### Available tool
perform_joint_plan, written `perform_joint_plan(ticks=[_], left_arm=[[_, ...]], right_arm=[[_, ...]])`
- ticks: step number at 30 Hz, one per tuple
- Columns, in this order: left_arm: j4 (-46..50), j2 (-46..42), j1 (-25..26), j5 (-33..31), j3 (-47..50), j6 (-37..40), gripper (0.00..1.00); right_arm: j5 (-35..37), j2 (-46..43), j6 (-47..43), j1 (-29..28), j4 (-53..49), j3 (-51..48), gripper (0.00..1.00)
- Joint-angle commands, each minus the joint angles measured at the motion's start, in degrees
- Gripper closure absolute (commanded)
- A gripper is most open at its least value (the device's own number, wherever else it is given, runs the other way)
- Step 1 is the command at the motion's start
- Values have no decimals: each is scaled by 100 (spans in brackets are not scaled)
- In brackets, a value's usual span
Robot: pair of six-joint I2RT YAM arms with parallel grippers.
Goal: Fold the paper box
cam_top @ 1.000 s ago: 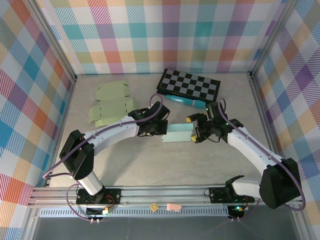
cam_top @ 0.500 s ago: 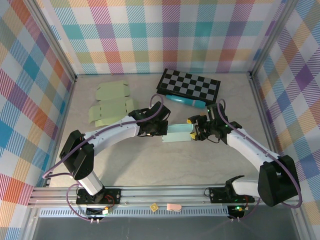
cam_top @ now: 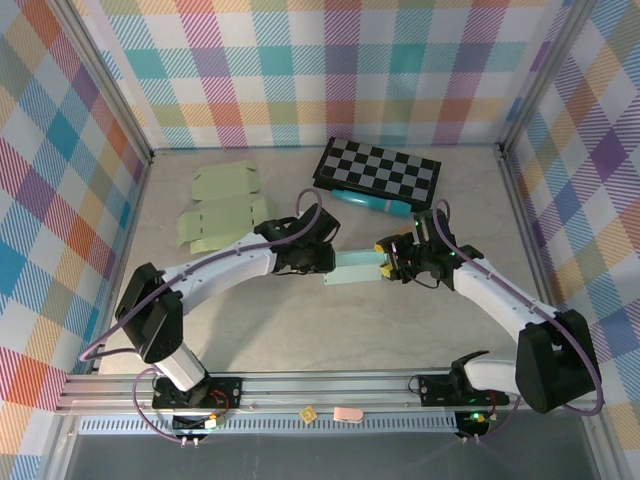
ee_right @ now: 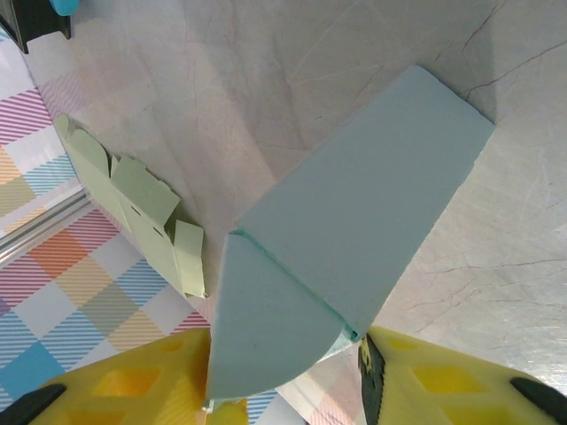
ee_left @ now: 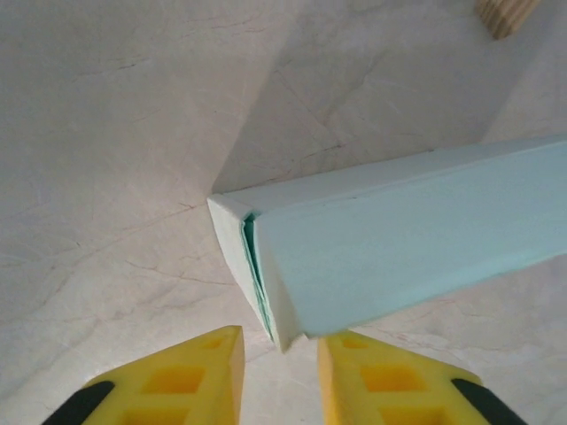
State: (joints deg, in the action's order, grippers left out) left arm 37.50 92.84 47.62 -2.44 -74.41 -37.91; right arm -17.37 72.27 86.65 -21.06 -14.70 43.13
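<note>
Paper box (cam_top: 352, 268), pale teal, is around mid-surface (cam_top: 300, 330) and spans the gap between the two hands. Its long axis runs hand to hand, roughly left-right in the top view, with the left end a little nearer the arm bases. Left hand (ee_left: 281, 343) is at the left end: yellow fingers (ee_left: 177, 381) parted, bare surface showing between one finger and the box corner, so released and not clamping. The corner just dips into the gap. That end looks closed, its layered edges tucked in. Right hand (ee_right: 285, 343) is at the opposite end, where a rounded flap (ee_right: 266, 345) stands out from the box body. Both of this hand's yellow tips bracket the flap end closely. Contact looks likely, but cannot tell whether they truly pinch. A shadow lies beside the box in both wrist views; cannot tell whether it rests flat or is tipped off the surface. Judgement: the right hand is the working one. The flap end points straight into it along the box axis, so a tuck would mean pushing along that axis toward the left hand, which is placed to brace. Risk: with the left hand released, the box may slide rather than fold. Flat blanks (cam_top: 222, 212) lie well apart, far left.
</note>
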Motion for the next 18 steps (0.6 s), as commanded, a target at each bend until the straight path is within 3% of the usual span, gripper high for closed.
perform_joint_plan(ticks=[1, 9, 18], left_arm=[[-36, -526, 60, 228, -157, -600, 70], [-634, -780, -484, 1115, 262, -2240, 65], [-2632, -729, -1017, 1789, 1273, -3821, 58]], right_arm=[[102, 85, -156, 32, -38, -103, 54], [103, 173, -209, 29, -47, -64, 57], [90, 201, -219, 32, -54, -43, 59]])
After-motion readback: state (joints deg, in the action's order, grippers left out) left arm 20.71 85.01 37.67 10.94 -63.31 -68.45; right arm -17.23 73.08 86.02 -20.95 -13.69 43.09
